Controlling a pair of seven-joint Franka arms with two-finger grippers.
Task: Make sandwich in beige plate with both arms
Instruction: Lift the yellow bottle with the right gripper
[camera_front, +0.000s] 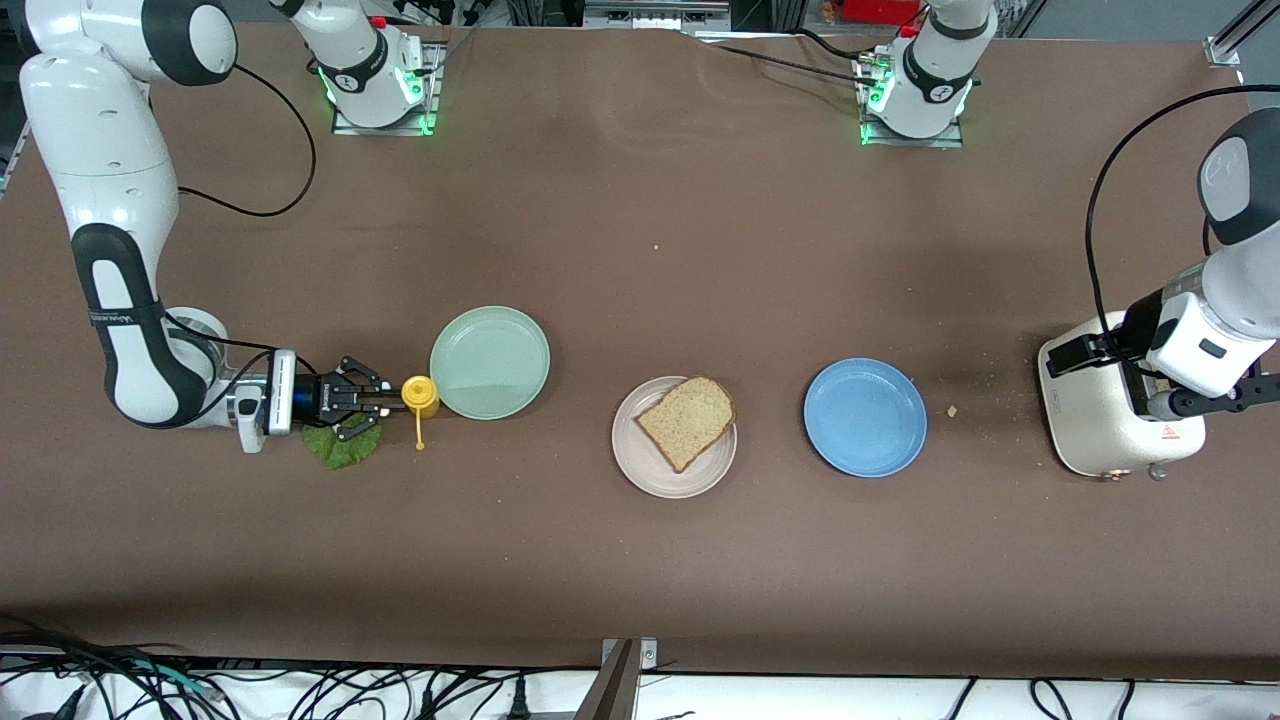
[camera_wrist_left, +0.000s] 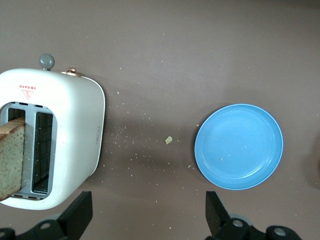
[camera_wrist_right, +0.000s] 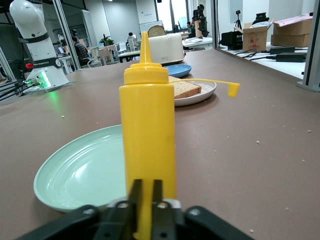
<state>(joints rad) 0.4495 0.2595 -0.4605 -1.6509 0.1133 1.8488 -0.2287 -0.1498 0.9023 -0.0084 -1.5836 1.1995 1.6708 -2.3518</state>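
The beige plate (camera_front: 640, 468) (camera_wrist_right: 206, 92) sits mid-table with one tan bread slice (camera_front: 688, 420) (camera_wrist_right: 184, 88) on it. A second bread slice (camera_wrist_left: 11, 160) stands in the white toaster (camera_front: 1095, 420) (camera_wrist_left: 75, 125). A green lettuce leaf (camera_front: 342, 447) lies on the table under my right gripper (camera_front: 388, 405) (camera_wrist_right: 146, 187). That gripper is low and level, its fingers shut with only a slit between them, right against a yellow squeeze bottle (camera_front: 420, 396) (camera_wrist_right: 148, 135). My left gripper (camera_front: 1200, 402) (camera_wrist_left: 148, 215) hangs open by the toaster, holding nothing.
A pale green plate (camera_front: 490, 362) (camera_wrist_right: 80, 172) stands beside the bottle toward the table's middle. A blue plate (camera_front: 865, 417) (camera_wrist_left: 239, 146) lies between the beige plate and the toaster. The bottle's cap (camera_front: 420, 445) (camera_wrist_right: 232, 89) dangles on its tether. Crumbs dot the table near the toaster.
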